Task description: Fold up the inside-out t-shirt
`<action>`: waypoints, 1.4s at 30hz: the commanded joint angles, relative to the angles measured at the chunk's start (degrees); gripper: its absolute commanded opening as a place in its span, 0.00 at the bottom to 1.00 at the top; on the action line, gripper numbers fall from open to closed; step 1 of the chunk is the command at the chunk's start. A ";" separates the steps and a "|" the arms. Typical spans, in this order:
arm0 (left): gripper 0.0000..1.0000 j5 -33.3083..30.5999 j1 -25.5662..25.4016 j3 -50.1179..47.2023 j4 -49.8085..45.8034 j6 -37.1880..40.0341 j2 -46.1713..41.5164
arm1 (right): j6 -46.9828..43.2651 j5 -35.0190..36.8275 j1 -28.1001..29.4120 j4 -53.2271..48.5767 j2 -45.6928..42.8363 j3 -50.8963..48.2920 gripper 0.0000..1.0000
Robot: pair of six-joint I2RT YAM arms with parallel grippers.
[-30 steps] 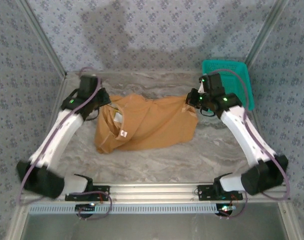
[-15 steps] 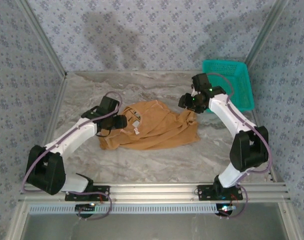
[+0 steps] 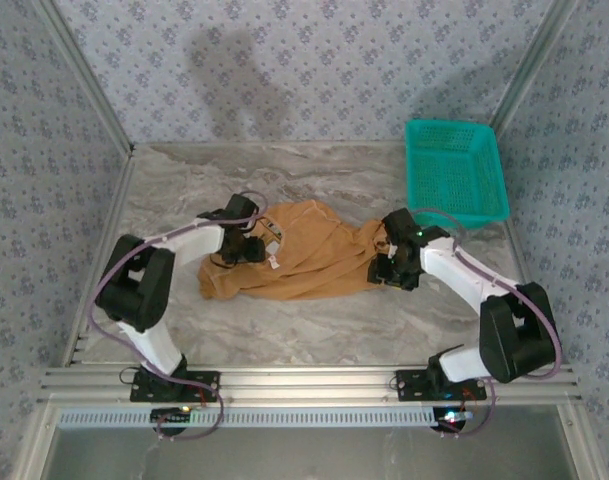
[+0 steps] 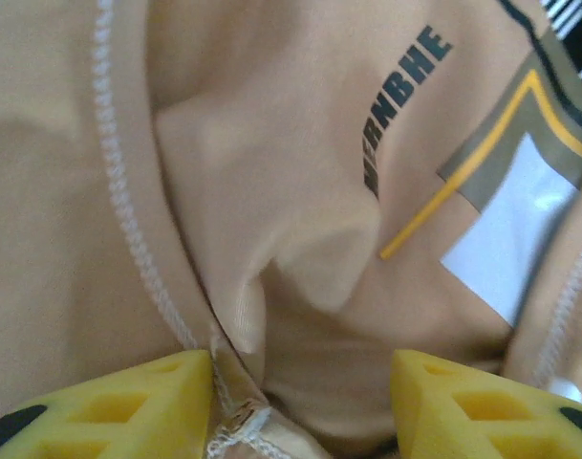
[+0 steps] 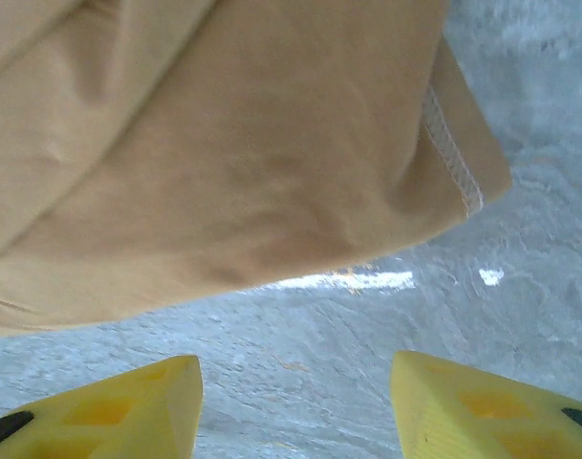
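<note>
One t-shirt (image 3: pixel 314 255), one basket (image 3: pixel 496 175) (teal), two pincers (image 3: pixel 246 250) (image 3: pixel 386 270).

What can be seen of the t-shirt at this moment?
The t-shirt is tan cloth, crumpled in a wrinkled heap on the table, stitched seams showing. A small white label and a printed patch with dark lettering lie near the left tool, which is open and straddles a fold. The right tool, open, is over table beside the hem.

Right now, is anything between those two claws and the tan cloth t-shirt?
Nothing visible. The left gripper sits open on a fold of the tan cloth t-shirt; the right gripper hangs open over marble table beside its hem.
</note>
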 commanded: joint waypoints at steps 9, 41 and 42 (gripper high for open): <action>0.00 -10.86 0.11 5.66 -9.58 -2.34 -5.23 | 2.62 0.75 -0.43 13.09 8.74 -2.41 0.57; 0.00 -10.41 12.95 29.58 -26.27 -0.39 -39.32 | -5.13 4.21 -6.37 -20.66 -20.66 41.08 0.00; 0.00 -9.48 12.95 30.04 -26.27 -0.64 -39.48 | -5.24 4.06 -6.66 -21.34 -20.49 42.45 0.00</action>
